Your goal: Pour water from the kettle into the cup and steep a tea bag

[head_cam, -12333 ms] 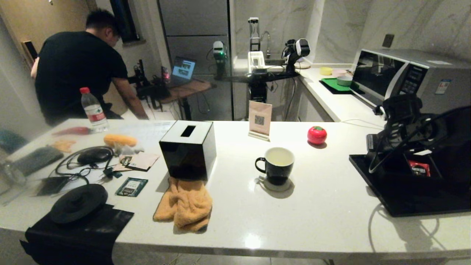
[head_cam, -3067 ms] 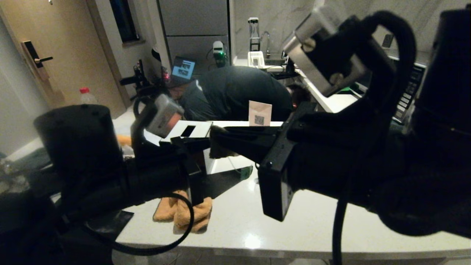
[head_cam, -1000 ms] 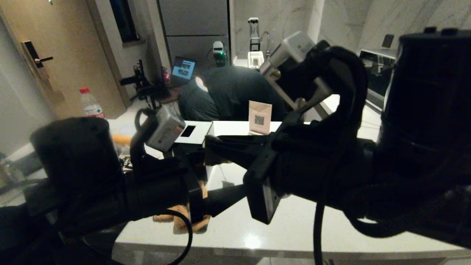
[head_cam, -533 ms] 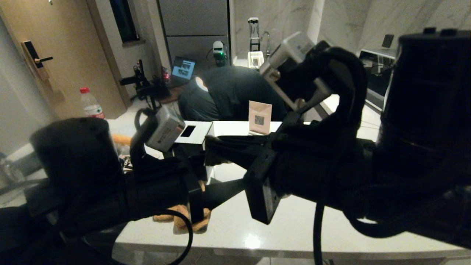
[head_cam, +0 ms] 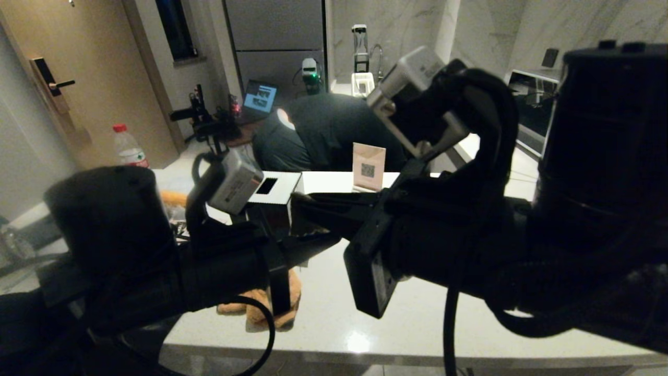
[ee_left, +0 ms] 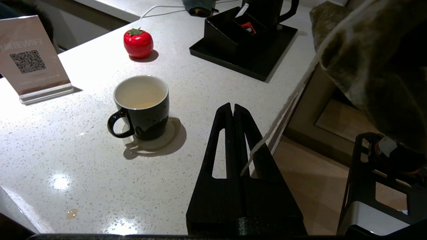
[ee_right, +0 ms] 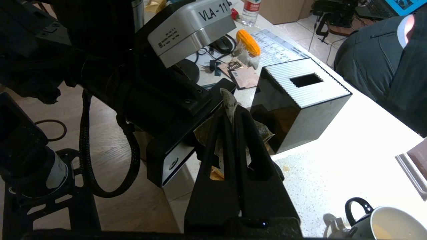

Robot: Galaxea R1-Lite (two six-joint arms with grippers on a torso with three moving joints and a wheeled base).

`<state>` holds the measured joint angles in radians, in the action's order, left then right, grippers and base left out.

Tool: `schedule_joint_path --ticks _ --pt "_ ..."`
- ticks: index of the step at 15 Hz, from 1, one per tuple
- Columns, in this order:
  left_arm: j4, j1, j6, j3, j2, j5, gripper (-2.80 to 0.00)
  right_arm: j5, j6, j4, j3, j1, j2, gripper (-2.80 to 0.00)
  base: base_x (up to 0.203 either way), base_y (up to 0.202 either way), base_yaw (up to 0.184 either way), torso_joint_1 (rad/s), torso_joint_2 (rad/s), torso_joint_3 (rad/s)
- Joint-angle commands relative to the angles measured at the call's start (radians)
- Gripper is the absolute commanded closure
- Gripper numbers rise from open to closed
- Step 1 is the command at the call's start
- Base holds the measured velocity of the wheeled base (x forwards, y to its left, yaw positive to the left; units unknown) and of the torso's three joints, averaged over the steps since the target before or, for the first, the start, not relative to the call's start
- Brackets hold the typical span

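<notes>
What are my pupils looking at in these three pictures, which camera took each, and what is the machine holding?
It is a two-armed robot at a white counter. One camera sits on its head, where both black arms crowd the view; one sits on each wrist, looking along that arm's gripper. The right gripper pinches a tea bag. Its string runs to the left gripper, which appears shut on it. On the counter stand a black cup with pale water, a red tomato-shaped thing, a QR sign, a black box and, on a tray, the kettle.
</notes>
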<state>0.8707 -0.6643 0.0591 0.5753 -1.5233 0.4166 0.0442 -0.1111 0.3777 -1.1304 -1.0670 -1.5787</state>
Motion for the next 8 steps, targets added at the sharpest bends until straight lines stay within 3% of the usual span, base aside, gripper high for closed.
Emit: schedule_joint_path --ticks 1,8 --pt "0.005 0.0 0.001 0.0 -0.001 0.002 0.0 -0.001 -0.001 0.003 0.0 -0.001 0.0 0.0 0.0 0.0 0.0 0.0 0.0 0.0" --pt "0.005 0.005 0.002 0.001 0.002 -0.001 0.0 0.006 -0.001 0.003 0.041 -0.001 0.023 0.0 0.0 0.0 0.0 0.0 0.0 0.0"
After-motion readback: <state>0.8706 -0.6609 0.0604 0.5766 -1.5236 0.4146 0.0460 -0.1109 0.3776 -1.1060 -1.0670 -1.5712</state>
